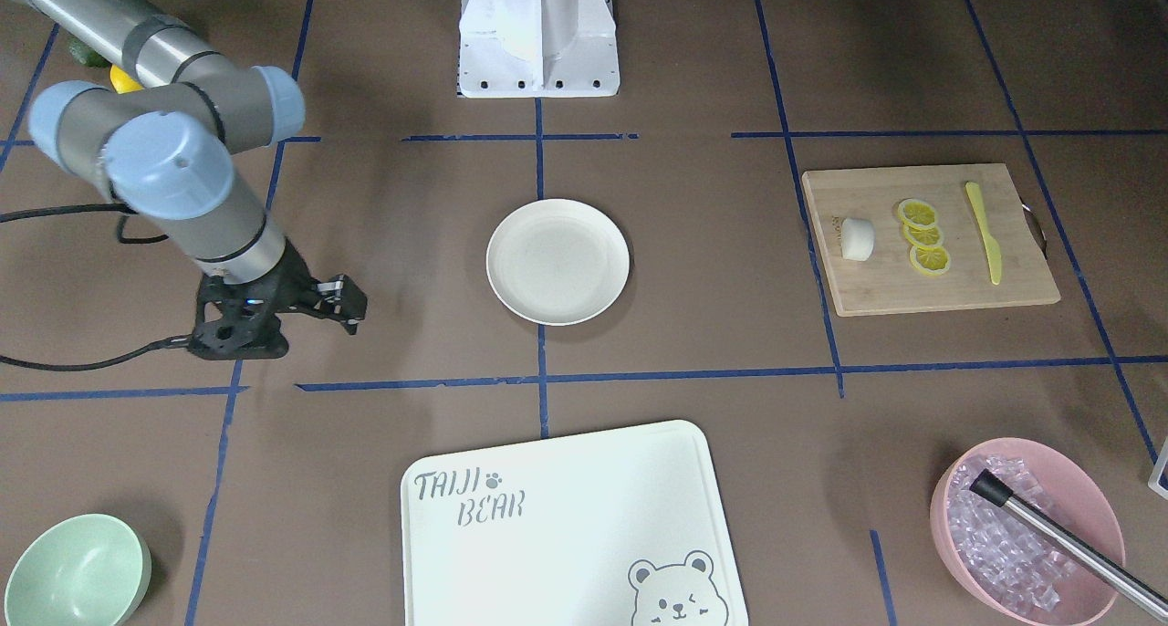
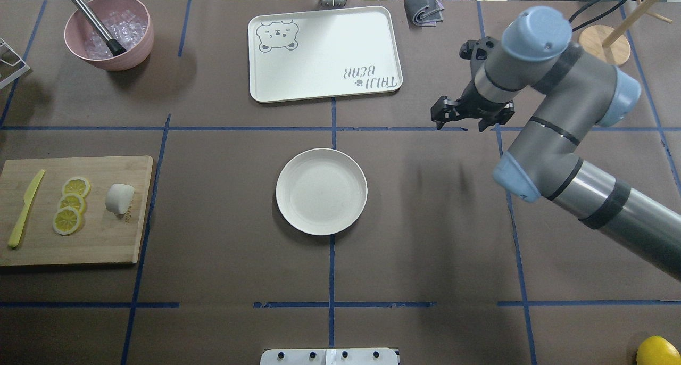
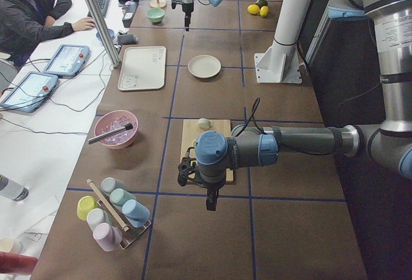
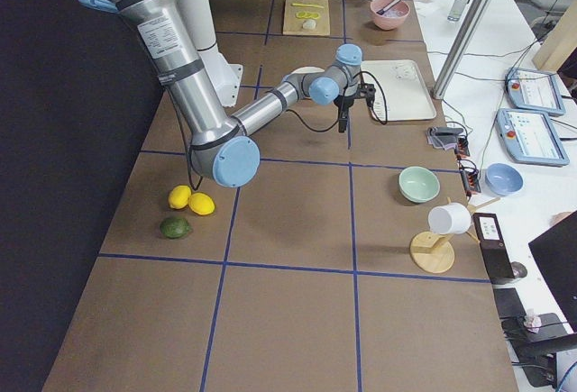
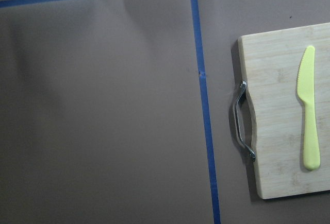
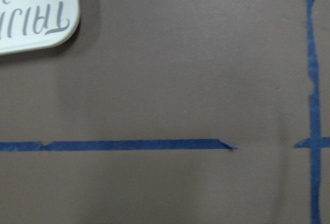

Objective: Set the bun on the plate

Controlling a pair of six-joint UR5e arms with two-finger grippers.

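Observation:
The small white bun lies on a wooden cutting board at the table's left end, beside three lemon slices; it also shows in the front view as the bun. The cream plate sits bare at the table's middle. My right gripper hangs open and holds nothing, to the right of the plate and beyond it. My left gripper shows only in the left side view, above the table past the board's handle end. I cannot tell whether it is open or shut.
A yellow plastic knife lies on the cutting board near its metal handle. The bear-printed board, a pink bowl of ice and a mint bowl stand along the far side. A person sits at the side desk.

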